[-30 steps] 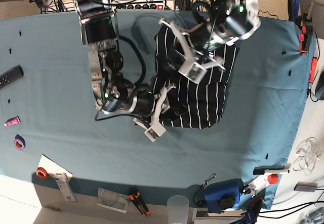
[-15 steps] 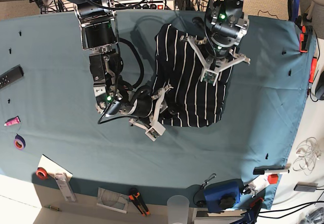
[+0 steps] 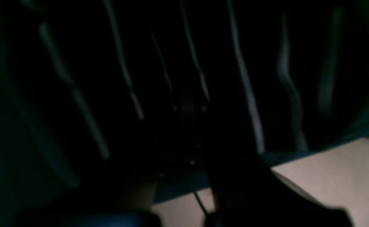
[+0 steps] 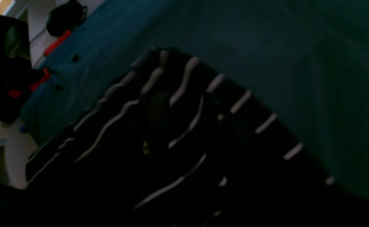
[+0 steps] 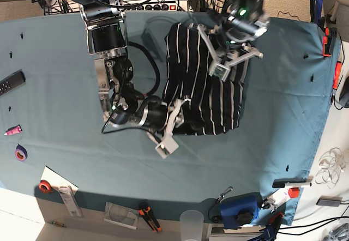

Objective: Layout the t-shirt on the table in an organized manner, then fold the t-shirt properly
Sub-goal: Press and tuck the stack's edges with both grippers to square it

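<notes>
Two arms work the t-shirt (image 5: 204, 83), which lies bunched and partly folded just past the middle of the table (image 5: 54, 88), toward one o'clock. Left gripper (image 5: 226, 61), at the garment's twelve-o'clock end, is clamped shut; whether it pinches cloth cannot be told. Right gripper (image 5: 173, 122), at the seven-o'clock corner, stands partly open at the hem, probably placed to catch that edge for spreading.
</notes>
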{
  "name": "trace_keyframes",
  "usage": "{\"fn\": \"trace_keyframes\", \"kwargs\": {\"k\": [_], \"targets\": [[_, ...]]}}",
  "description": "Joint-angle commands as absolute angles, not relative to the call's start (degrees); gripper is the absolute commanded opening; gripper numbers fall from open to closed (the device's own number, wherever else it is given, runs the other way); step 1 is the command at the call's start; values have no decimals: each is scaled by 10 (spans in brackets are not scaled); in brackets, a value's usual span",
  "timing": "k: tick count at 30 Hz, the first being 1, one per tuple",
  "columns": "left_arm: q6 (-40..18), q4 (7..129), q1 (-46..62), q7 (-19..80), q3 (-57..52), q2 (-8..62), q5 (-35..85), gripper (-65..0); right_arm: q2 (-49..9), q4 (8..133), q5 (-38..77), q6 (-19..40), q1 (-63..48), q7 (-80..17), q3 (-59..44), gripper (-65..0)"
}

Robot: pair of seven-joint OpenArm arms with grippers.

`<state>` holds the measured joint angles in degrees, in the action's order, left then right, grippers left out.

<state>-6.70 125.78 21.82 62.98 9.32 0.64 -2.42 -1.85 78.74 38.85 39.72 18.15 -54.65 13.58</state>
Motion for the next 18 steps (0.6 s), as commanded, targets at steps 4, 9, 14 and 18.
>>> {"fn": "trace_keyframes", "kwargs": {"k": [4,9,14,18], "targets": [[-38,1350,223,588,95,10,-25,-650,-14,803,399,400,217,-535,134,-470],[-36,1350,240,581,95,11,-59,-650,-2,802,394,400,226,-534,135,-650],[-4,1350,244,587,95,11,-150,-650,36,801,394,400,225,-534,136,-650],[4,1350,265,587,95,11,-155,-650,70,798,333,400,226,-535,154,-650]]}}
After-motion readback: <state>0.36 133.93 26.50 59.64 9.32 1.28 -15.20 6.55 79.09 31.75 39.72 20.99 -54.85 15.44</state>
